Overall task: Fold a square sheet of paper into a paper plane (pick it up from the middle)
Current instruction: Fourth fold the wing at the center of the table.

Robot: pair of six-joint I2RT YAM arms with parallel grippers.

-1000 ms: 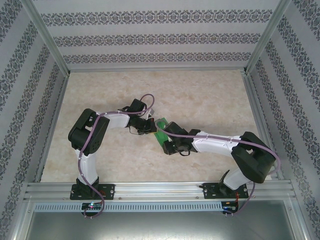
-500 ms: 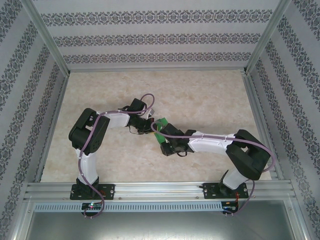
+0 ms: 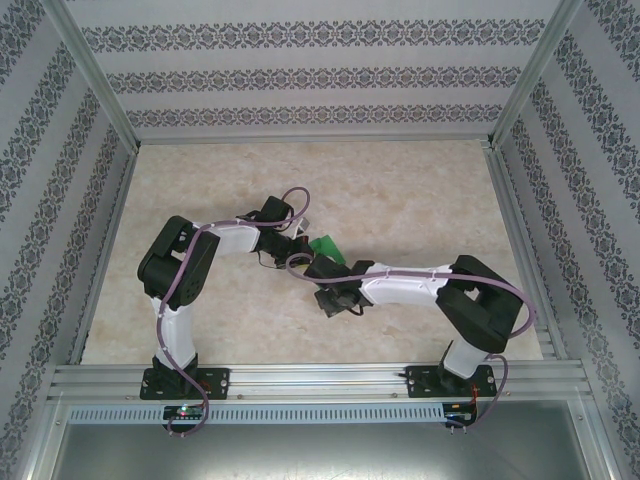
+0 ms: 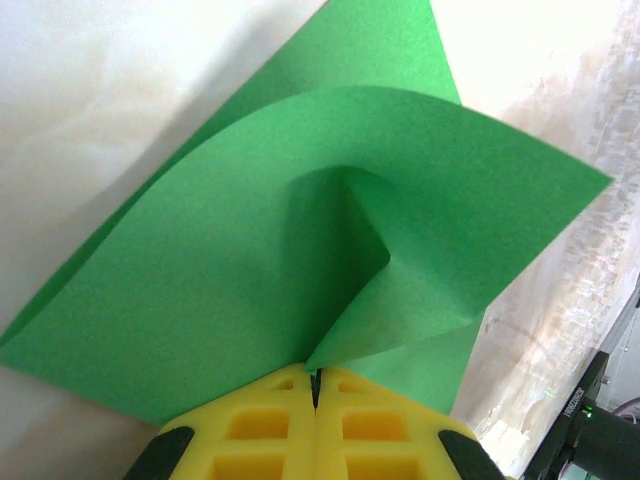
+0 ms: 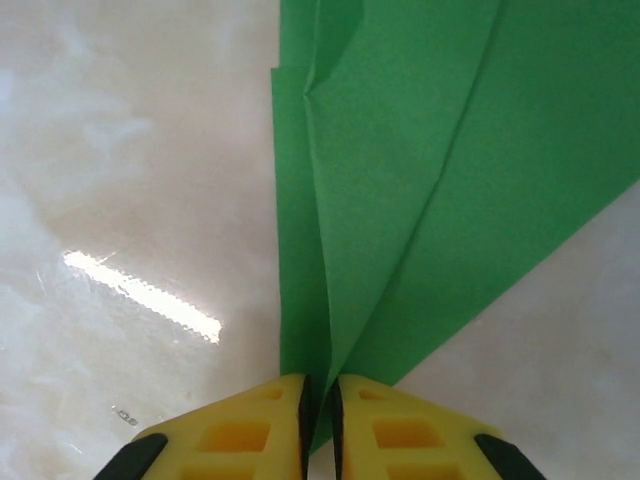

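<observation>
Right tool shifted left, closing on paper

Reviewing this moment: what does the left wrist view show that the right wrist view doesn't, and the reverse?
Left wrist: the thin bright-green sheet of paper bulges up in a loose curled flap, and a black robot part sits at the lower right.
Right wrist: the paper lies flatter, with straight creases running toward the fingers, and a bright glare streak crosses the pale marbled table.
Both: yellow fingers are at the paper's edge, pinching it in the left gripper and still closing on it in the right gripper.
</observation>
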